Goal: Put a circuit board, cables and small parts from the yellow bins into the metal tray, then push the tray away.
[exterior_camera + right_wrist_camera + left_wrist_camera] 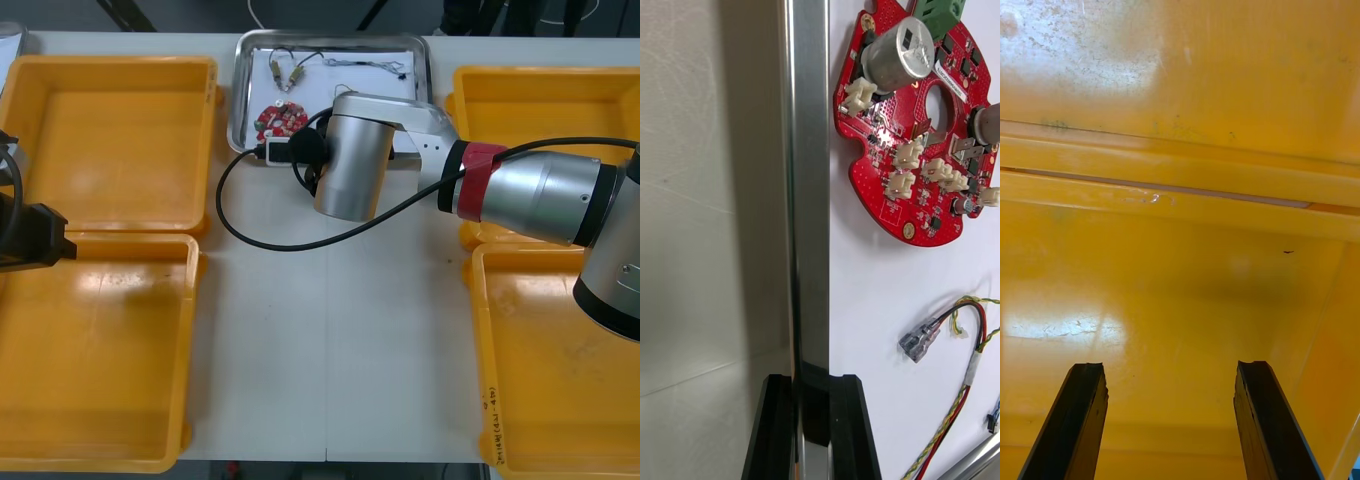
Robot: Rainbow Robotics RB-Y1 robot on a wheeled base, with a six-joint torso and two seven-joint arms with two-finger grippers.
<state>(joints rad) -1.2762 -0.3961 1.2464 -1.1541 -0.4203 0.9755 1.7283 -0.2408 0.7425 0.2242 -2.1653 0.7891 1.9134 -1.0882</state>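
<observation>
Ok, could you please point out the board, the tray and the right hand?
board (872, 169), right wrist view, its red face.
tray (806, 187), right wrist view, its metal rim.
right hand (812, 384), right wrist view, midway between fingertips.

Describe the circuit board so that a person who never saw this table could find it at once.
Find the metal tray at the table's far edge, between the yellow bins. On its white inside, close to the near rim that the right gripper clamps, lies the circuit board. It alone is round and red; its neighbours, the cables, are thin wires.
</observation>
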